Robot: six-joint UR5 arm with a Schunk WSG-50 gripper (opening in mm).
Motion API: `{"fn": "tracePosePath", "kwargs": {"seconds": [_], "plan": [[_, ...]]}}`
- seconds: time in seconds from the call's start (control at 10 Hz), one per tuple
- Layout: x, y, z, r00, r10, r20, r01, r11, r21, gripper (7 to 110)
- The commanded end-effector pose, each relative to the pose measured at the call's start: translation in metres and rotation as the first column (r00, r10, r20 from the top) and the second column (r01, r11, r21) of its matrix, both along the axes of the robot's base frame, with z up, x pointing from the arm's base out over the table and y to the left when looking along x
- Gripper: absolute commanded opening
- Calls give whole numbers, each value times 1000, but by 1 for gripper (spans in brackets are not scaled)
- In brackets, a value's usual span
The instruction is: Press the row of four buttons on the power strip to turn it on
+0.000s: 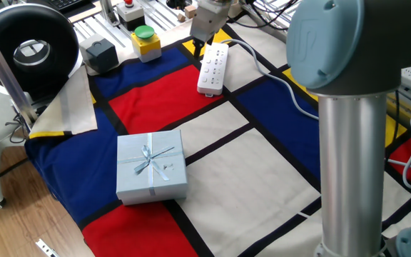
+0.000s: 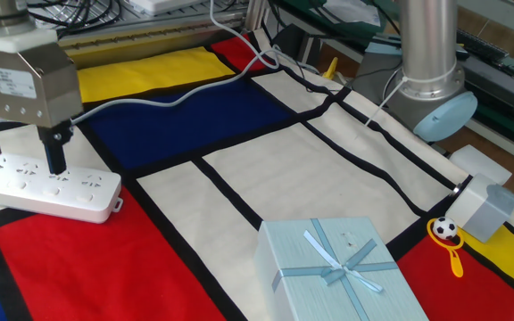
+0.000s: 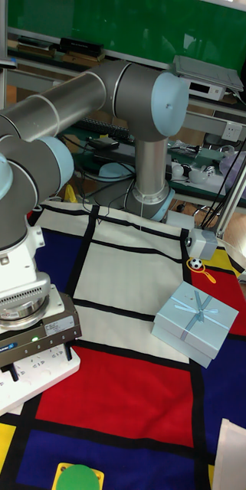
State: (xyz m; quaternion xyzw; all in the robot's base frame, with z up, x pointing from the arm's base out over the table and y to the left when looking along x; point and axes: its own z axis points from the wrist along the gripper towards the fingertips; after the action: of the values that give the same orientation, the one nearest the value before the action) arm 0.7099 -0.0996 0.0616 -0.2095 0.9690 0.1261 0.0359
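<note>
Legible text: "SCHUNK" on the claw housing.

- Claw (image 2: 20, 159) housing: small label strip with dark print, too small to read, in the other fixed view; a like strip shows on its lower edge in the tall fixed view, reading "SCHUNK".
- Power strip (image 2: 43, 183): socket markings only, no readable lettering.
- Pale blue gift box (image 1: 150, 165): ribbon only, no print.
- Yellow box with green button (image 1: 146, 41): no readable marking.

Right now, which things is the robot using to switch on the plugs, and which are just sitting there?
For the job:
power strip
gripper, fingers apart, over the strip

Just lying about:
pale blue gift box
yellow box with green button
small football toy
</note>
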Motion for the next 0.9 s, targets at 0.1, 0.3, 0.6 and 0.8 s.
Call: {"fn": "tracePosePath", "kwargs": {"seconds": [0.1, 0.3, 0.6, 0.8], "plan": [[0, 7, -8, 1000, -9, 24, 9, 1000, 8, 88], [1, 12, -8, 1000, -13, 20, 12, 1000, 15, 88], [2, 10, -18, 1000, -16, 25, 15, 1000, 11, 88], [2, 11, -21, 999, -22, 27, 22, 1000, 8, 88]]}}
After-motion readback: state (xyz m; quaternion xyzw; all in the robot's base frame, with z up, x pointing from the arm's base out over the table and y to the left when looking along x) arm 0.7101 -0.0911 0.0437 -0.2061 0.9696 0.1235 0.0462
